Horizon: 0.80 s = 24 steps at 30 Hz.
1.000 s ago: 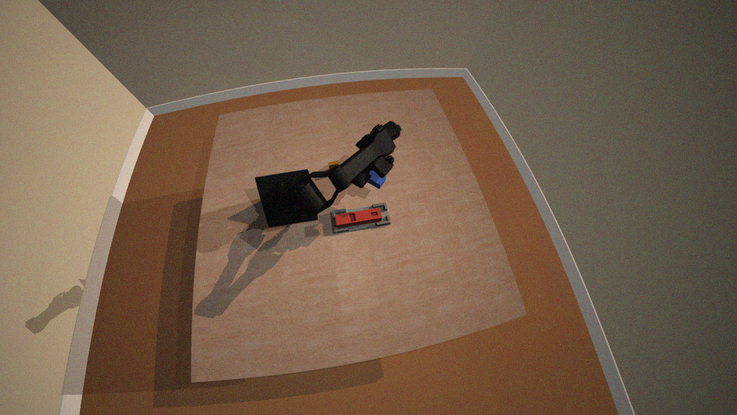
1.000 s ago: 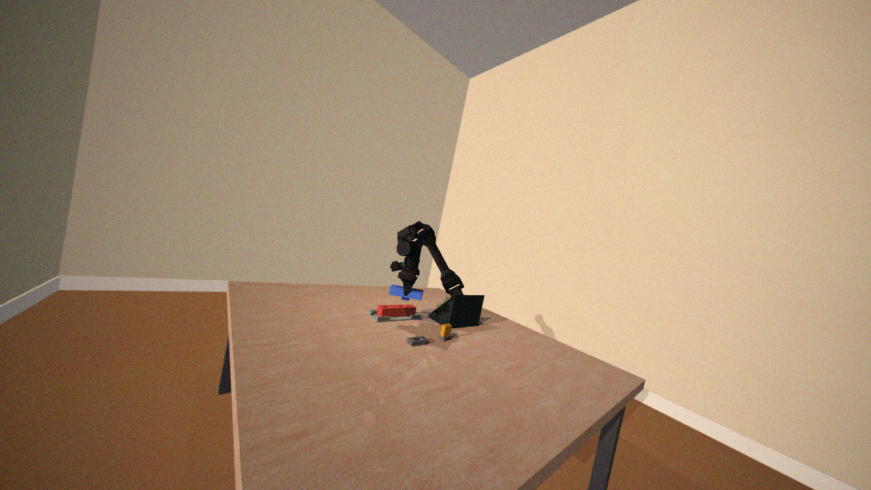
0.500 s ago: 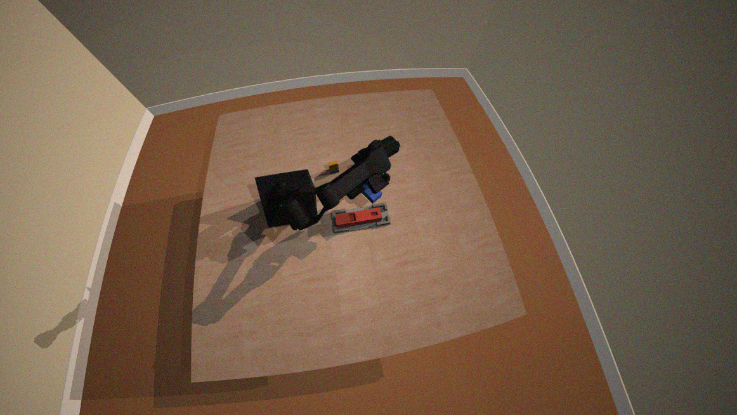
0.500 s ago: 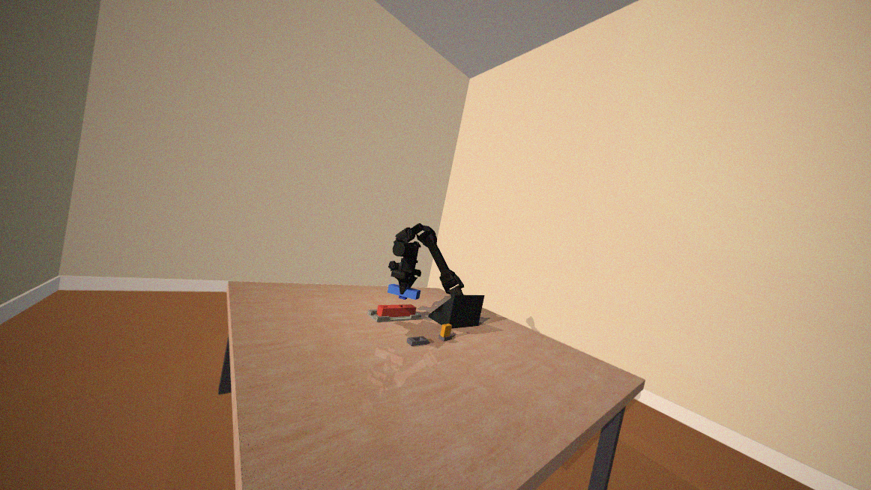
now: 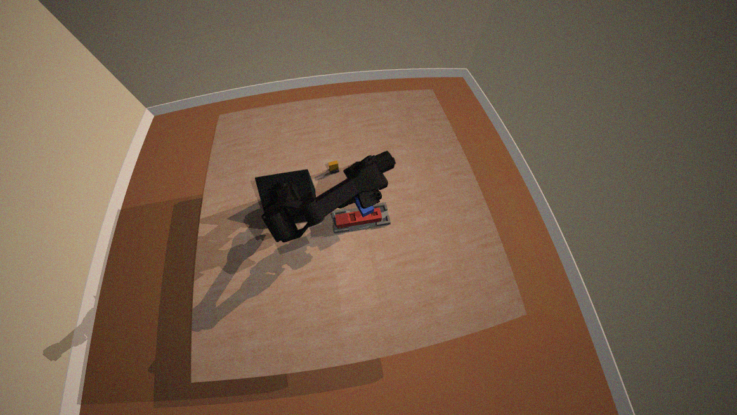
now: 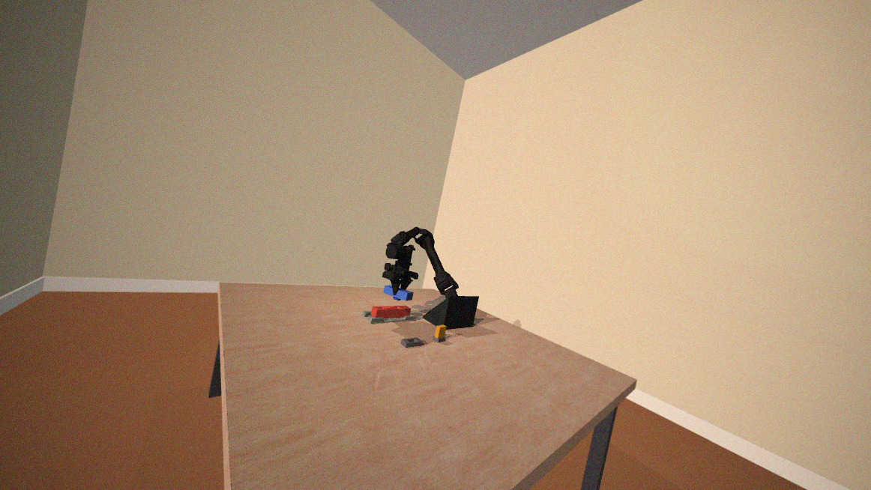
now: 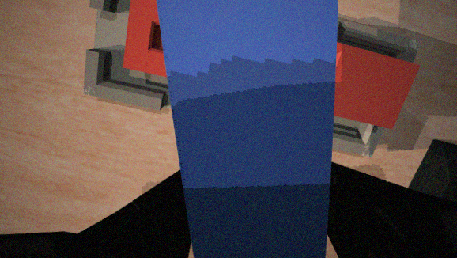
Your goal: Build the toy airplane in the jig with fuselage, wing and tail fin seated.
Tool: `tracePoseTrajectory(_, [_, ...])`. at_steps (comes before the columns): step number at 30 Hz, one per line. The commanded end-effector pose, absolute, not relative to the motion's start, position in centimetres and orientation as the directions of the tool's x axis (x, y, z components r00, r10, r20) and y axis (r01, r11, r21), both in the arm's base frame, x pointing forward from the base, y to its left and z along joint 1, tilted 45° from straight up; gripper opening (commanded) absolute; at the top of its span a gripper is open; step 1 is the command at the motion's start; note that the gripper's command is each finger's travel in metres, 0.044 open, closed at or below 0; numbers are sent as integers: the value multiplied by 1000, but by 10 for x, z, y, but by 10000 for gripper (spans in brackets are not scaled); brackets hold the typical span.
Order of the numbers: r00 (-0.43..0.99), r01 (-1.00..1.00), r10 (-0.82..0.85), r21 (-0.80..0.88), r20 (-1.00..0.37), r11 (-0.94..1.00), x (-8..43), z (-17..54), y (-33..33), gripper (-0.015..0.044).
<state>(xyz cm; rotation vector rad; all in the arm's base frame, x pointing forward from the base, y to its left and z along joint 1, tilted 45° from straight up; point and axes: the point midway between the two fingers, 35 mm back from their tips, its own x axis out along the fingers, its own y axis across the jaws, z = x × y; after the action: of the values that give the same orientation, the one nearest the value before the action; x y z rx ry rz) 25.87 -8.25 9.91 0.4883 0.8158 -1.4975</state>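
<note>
And there's the gripper, its jaws pinching the blue wing above the red fuselage! The fuselage lies in the grey cradle, well in from the counter's edges. Over by the black arm base, the yellow tail fin stands upright, farther from the counter's near right corner in the exterior view than from that base.

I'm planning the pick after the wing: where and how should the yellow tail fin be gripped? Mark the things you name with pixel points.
Probably by the upper part of its side faces, coming from above with the fingers straddling it: the yellow tail fin (image 5: 333,165) (image 6: 440,331) stands upright, its top exposed, while its foot sits in a dark holder (image 6: 439,339).
</note>
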Motion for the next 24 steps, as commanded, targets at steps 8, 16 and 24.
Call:
tracePoseTrajectory(8, [-112,993,-688,-59,-717,-99,230,111,-103,0])
tracePoseTrajectory(16, [-115,985,-693,7,-712,-171,216,114,-112,26])
tracePoseTrajectory(24, [-115,985,-693,7,-712,-171,215,114,-112,197])
